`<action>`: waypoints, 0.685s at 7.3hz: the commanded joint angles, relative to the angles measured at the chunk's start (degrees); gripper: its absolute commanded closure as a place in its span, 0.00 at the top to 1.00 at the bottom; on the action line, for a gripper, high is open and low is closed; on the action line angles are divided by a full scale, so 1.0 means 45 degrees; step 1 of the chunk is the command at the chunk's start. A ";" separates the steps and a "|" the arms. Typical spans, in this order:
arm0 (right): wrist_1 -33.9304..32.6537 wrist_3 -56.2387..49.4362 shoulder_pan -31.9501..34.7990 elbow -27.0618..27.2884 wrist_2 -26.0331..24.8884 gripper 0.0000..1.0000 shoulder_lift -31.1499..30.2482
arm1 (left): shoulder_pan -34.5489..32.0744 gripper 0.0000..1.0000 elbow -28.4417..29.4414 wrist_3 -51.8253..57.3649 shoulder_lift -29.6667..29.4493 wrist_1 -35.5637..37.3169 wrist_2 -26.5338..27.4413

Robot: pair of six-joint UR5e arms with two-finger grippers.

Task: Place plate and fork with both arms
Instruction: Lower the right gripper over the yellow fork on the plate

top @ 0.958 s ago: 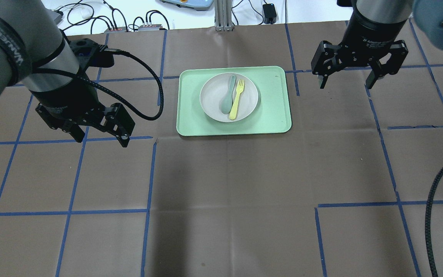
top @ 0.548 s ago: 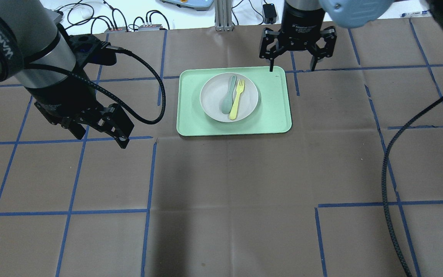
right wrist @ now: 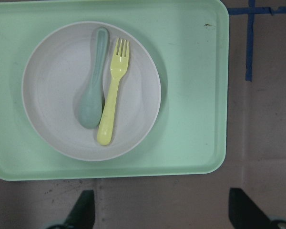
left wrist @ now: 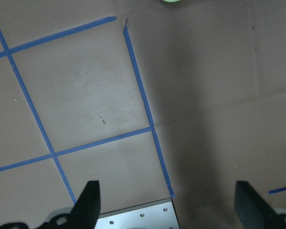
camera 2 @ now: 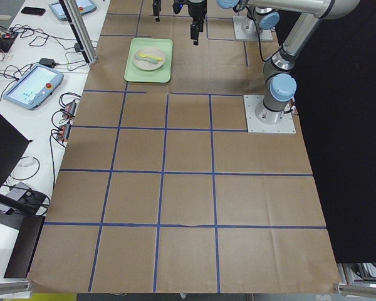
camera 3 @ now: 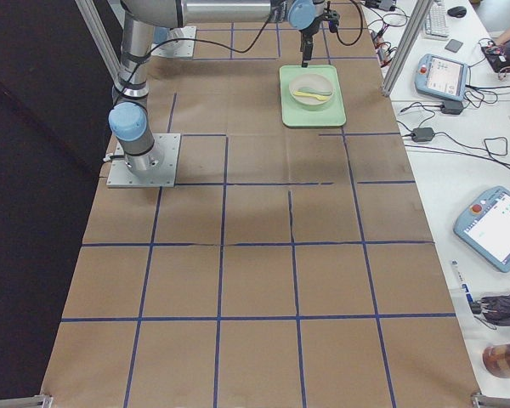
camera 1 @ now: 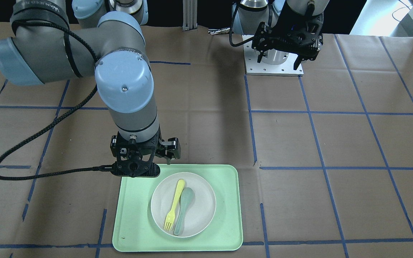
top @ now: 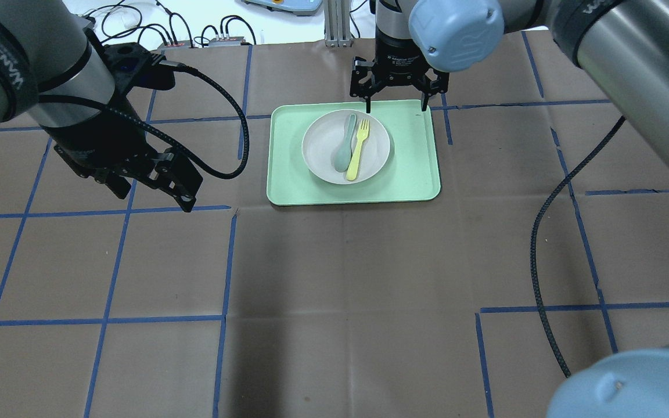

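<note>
Above the tray (top: 288, 174) rim, right tool (top: 396, 108) wide open, empty; left tool (top: 154, 200) open, empty

Plate (right wrist: 52, 86) sits on tray (right wrist: 190, 95), left of centre. Fork (right wrist: 112, 93) and spoon (right wrist: 96, 76) lie side by side in the plate, touching (fork on the right, tines toward top). Two dark fingers (right wrist: 85, 210) are spread wide at the bottom edge, over the bench (right wrist: 271, 119).

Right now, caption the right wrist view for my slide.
Open right tool poised at the tray's edge; fork and spoon lie side by side in the plate.
</note>
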 commanded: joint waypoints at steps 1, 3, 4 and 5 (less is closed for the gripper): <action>-0.1116 0.0236 0.0032 -0.0040 -0.0007 1.00 0.1017 | 0.0004 0.99 -0.0150 -0.1043 0.0217 0.0100 0.0120; -0.2055 0.0570 0.0032 -0.0079 -0.0007 0.98 0.1878 | 0.0043 0.99 -0.0423 -0.0888 0.0351 0.0101 0.0197; -0.2290 0.0783 0.0032 -0.0099 -0.0007 0.90 0.2093 | 0.0082 0.99 -0.0482 -0.1042 0.0334 0.0101 0.0121; -0.2641 0.0997 0.0032 -0.0099 -0.0007 0.83 0.2250 | 0.0082 0.99 -0.0502 -0.0947 0.0315 0.0120 0.0101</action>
